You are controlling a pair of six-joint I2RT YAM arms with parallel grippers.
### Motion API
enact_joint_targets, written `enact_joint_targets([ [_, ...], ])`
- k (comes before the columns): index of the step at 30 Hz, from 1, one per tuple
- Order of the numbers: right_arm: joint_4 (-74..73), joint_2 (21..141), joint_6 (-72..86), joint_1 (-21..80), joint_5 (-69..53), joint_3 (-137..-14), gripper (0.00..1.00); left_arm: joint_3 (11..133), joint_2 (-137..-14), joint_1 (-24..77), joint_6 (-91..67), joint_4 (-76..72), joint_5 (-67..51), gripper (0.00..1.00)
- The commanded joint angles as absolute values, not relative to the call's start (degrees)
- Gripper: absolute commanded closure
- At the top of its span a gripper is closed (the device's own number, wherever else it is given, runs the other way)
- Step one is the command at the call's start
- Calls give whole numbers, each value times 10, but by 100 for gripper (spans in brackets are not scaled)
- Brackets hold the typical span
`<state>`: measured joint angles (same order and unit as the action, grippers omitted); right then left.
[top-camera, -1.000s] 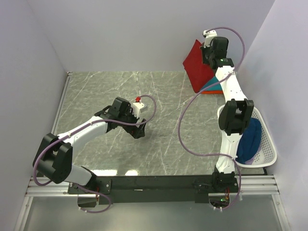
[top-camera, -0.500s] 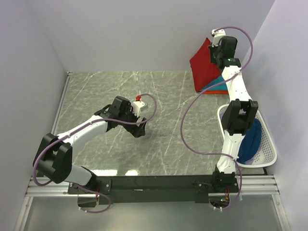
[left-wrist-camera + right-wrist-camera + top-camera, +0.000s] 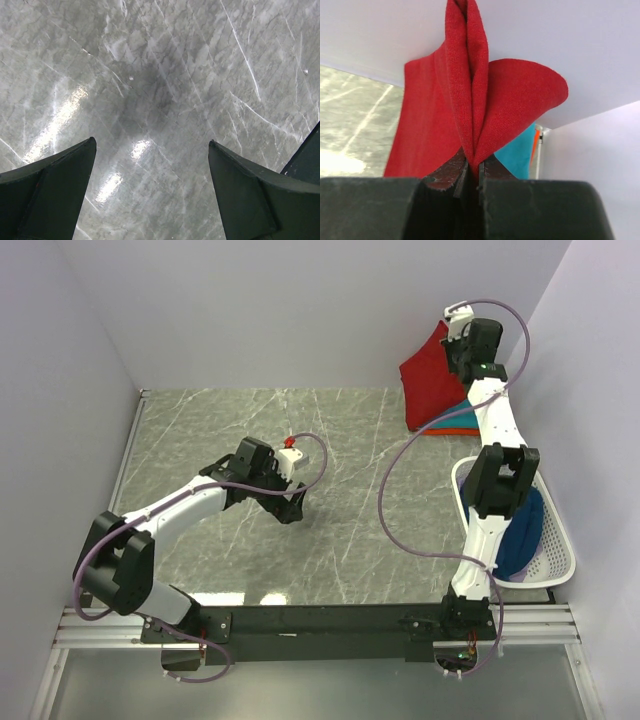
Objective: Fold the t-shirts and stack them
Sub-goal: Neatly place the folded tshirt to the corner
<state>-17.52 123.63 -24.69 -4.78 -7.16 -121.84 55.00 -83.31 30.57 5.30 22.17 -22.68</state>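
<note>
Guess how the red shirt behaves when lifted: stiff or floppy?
Likely floppy: the dark red t-shirt bunches into folds at the right gripper and hangs slack. Probably light, since one pinch holds it. The knit looks grippy, so it is unlikely to slip.

Grey-veined table (image 3: 165, 75), dark red t-shirt (image 3: 467, 95)

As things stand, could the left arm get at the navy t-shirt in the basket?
Probably not: the navy t-shirt lies in the white mesh basket, with the right arm standing between it and the left gripper.
</note>
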Motion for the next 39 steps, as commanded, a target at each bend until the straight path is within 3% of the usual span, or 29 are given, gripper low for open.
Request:
enact_joint_targets([
  [1, -113, 1240, -282, -60, -75, -1247, 100, 574, -835, 305, 59, 227, -237, 1],
  [30, -23, 1310, -393, -93, -32, -1205, 100, 615, -860, 305, 52, 264, -264, 1],
  [31, -19, 1312, -395, -94, -17, -1202, 97, 620, -861, 305, 53, 268, -266, 1],
  [34, 13, 1319, -392, -95, 21, -1194, 69, 630, -865, 304, 48, 269, -274, 1],
  [35, 18, 1321, -392, -95, 30, -1194, 54, 634, -866, 304, 47, 271, -276, 0],
  [39, 29, 1325, -386, -99, 51, -1208, 38, 642, -862, 303, 44, 274, -277, 1],
])
